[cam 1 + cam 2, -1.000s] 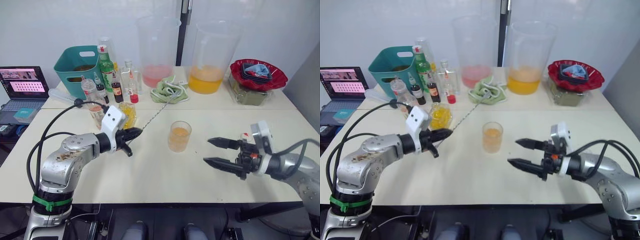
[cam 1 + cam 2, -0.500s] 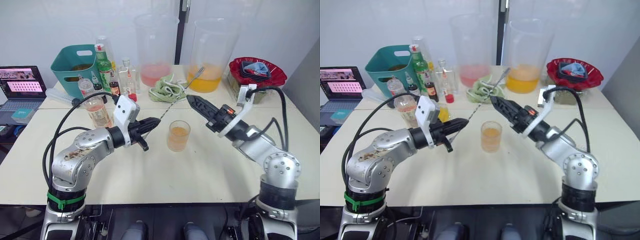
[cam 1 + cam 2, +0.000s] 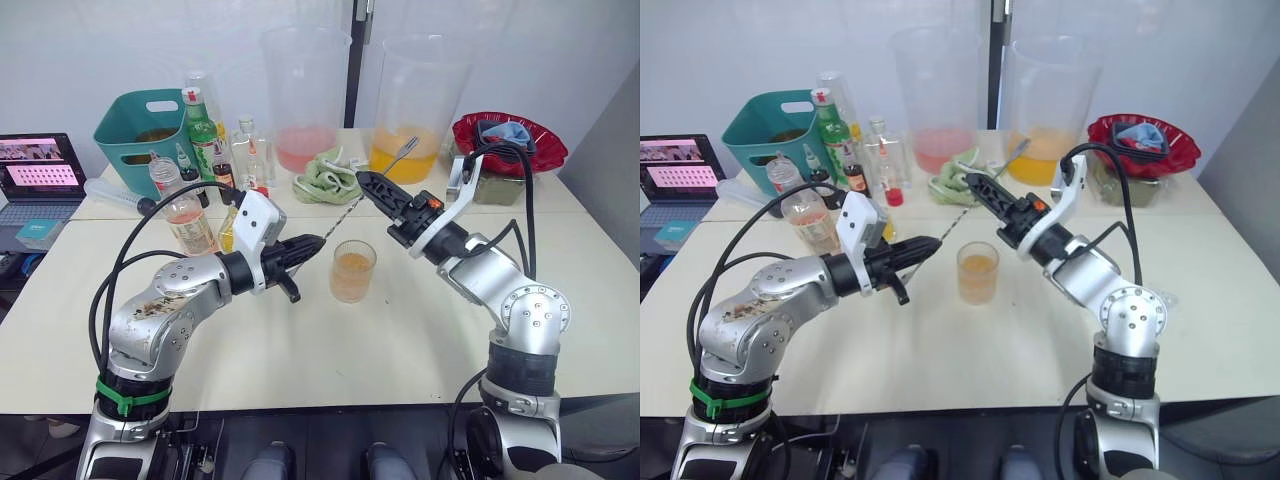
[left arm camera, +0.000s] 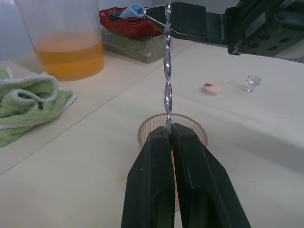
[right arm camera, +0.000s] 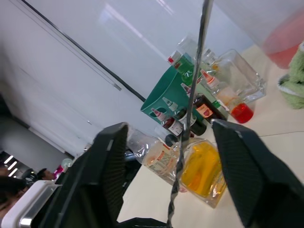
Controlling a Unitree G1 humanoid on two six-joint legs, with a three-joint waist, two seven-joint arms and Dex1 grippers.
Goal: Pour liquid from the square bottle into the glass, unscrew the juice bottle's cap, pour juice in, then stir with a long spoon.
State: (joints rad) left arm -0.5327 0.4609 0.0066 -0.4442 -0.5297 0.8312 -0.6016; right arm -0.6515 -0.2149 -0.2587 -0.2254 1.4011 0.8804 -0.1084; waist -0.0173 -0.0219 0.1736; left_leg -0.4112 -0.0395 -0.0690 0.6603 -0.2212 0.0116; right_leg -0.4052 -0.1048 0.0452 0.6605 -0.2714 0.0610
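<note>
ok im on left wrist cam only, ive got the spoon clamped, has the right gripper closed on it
Observer: no, the right gripper is open, one finger on each side of the long spoon with a gap on both sides.
Operator: is there drink in the glass, my fingers block it
Observer: yes, the glass holds orange liquid, more than half full.
Operator: where does the spoon's far end go
Observer: it rises past the right gripper and ends in front of the orange pitcher.

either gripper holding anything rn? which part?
Left gripper is shut on the long spoon, at one end of its twisted handle. Right gripper is open around it, not gripping.
</note>
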